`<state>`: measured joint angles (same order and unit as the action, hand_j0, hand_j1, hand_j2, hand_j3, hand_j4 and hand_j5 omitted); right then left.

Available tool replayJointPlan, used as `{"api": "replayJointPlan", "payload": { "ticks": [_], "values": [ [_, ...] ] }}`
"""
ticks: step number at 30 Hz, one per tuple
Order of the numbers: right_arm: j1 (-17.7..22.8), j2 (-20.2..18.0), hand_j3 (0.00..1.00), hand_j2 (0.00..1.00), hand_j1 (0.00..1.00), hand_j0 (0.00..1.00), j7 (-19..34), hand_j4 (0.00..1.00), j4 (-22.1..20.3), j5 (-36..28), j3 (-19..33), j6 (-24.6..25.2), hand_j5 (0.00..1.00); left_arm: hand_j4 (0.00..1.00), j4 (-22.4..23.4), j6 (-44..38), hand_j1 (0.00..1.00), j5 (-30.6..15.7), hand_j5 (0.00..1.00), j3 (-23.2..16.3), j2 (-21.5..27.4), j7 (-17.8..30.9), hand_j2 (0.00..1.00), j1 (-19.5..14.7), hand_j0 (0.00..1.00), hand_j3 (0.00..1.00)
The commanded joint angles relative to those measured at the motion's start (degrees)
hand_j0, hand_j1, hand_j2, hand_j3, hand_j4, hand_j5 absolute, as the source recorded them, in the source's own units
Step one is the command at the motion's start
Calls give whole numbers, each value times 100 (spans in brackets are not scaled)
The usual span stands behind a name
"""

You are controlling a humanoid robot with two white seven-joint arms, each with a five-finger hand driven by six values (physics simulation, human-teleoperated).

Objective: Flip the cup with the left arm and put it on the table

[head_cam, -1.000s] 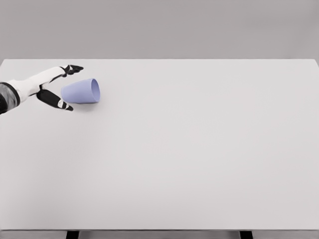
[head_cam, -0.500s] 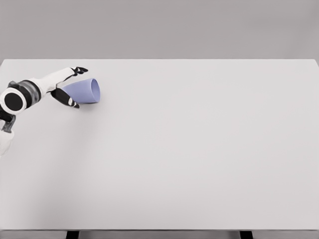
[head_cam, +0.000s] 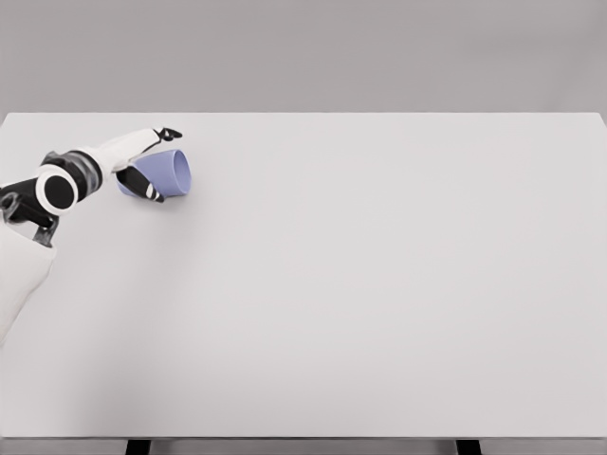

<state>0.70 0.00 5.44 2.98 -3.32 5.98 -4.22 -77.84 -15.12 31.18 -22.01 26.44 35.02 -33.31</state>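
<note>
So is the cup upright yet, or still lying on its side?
On its side. The cup lies on the table with its open mouth facing right, the left hand around it.

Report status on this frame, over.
Left hand fingers around the lilac plastic cup, grip unconfirmed. Cup on its side, mouth facing right. Right hand out of view. Nothing in the way.

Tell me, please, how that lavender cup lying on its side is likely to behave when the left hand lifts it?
The cup lies on its round, tapered wall, so a nudge would probably roll it in a curve. It looks rigid and light, likely plastic. Its smooth surface may slip between the left hand's fingers as it is turned upright.
</note>
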Motion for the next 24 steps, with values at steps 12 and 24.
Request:
{"api": "replayJointPlan", "payload": {
  "ticks": [12,24],
  "values": [
    [0,0,100,100,100,100,1,100,0,-2,0,0,100,97,269,45,97,107,97,-5,-165,-2,97,-88,97,97],
    [0,0,100,100,100,100,1,100,0,-2,0,0,100,95,497,45,95,143,95,-14,-271,-2,95,-176,95,95]
  ]
}}
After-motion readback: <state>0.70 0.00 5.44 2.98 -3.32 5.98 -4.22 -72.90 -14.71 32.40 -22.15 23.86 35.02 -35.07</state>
